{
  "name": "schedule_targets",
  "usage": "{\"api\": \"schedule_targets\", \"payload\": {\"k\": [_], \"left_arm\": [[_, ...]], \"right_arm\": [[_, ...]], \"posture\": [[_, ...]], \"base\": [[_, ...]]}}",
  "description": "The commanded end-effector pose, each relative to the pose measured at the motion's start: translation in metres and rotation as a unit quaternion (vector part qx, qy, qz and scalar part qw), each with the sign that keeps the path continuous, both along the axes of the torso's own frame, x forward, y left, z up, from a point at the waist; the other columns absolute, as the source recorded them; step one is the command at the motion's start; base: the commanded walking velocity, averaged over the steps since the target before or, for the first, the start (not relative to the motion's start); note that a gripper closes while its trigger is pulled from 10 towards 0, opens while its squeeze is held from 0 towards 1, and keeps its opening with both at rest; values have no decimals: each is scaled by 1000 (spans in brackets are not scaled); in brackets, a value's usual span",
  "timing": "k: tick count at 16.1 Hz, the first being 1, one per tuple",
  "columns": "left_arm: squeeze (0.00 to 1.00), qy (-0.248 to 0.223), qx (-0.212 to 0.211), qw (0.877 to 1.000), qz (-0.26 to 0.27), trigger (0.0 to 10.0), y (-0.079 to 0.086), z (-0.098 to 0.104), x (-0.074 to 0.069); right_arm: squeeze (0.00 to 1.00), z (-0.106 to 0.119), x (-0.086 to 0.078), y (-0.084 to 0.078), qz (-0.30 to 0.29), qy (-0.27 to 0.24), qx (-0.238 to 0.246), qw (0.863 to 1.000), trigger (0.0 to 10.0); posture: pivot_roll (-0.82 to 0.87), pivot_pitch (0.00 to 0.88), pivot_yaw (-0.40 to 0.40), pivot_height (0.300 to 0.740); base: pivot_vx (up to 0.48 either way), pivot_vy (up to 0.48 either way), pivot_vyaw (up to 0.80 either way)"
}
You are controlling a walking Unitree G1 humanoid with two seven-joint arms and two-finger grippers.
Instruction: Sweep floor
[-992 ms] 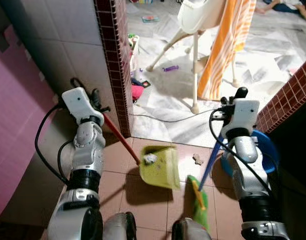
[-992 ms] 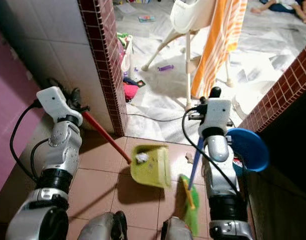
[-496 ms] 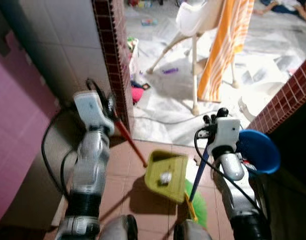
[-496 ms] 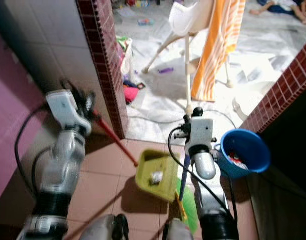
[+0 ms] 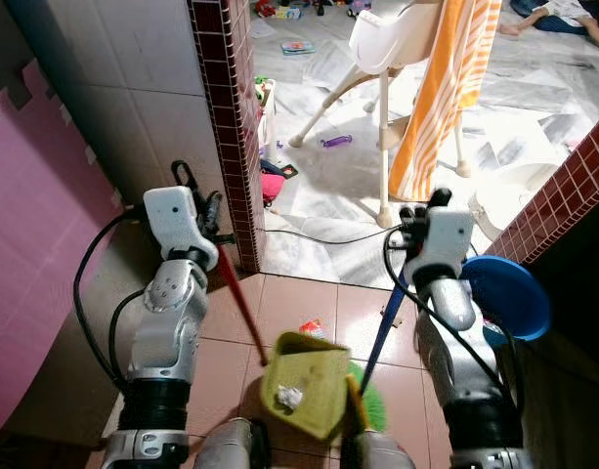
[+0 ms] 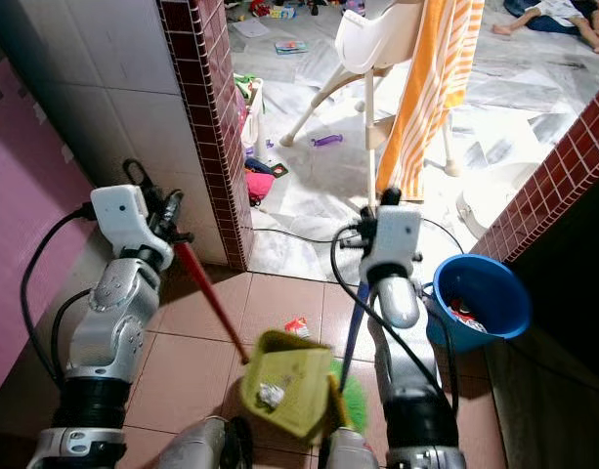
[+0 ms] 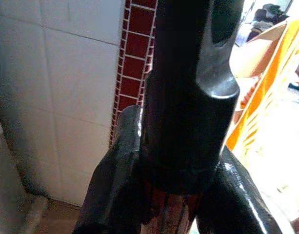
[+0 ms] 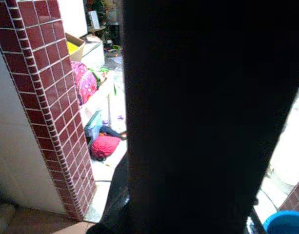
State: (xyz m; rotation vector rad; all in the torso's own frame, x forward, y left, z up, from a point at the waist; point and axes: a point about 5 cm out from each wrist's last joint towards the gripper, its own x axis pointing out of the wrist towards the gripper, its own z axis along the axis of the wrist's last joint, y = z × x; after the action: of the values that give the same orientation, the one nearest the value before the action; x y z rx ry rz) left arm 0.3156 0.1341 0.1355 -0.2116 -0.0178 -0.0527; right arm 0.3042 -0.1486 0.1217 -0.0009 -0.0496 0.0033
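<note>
Crumpled paper in angular green dustpan

Left gripper is gripping the red handle of the dustpan, which is carrying white scrap. Right gripper is holding the blue stick of the broom. Red wrapper is lying on the tiles just beyond the dustpan.

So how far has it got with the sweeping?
Partway, by the look of it. A crumpled scrap already lies in the green dustpan. The left gripper holds the dustpan's red handle; the right gripper holds the blue handle of the green broom. Left to do: a red-and-white scrap lies on the tiles beyond the dustpan.
</note>
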Motion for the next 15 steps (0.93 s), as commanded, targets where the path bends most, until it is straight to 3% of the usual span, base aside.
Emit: {"api": "schedule_targets", "payload": {"k": [1,2,5,9,12,15], "left_arm": [[0,-38,-34,999,-16,10000,-8,21,3],[0,-35,-33,999,-20,10000,-7,21,3],[0,-27,-35,999,-21,10000,-7,20,4],[0,-5,-53,998,-35,10000,-12,15,3],[0,16,-60,997,-45,10000,-14,7,1],[0,25,-36,996,-73,10000,-25,6,5]], "right_arm": [[0,2,0,3,-11,-3,19,1000,10000],[0,0,0,-3,-33,10,39,999,10000],[0,5,0,2,-17,-1,33,999,10000],[0,4,4,2,-25,7,40,999,10000],[0,-2,8,-2,-52,10,47,997,10000],[0,-9,9,-2,-65,19,34,997,10000]], "posture": [[-80,62,26,740],[-81,69,25,740],[-84,72,25,740],[-82,67,33,740],[-70,17,73,740],[-74,0,92,740]], "base": [[0,0,0],[0,0,0],[0,0,0],[0,0,-800],[0,0,-800],[0,0,-800]]}}
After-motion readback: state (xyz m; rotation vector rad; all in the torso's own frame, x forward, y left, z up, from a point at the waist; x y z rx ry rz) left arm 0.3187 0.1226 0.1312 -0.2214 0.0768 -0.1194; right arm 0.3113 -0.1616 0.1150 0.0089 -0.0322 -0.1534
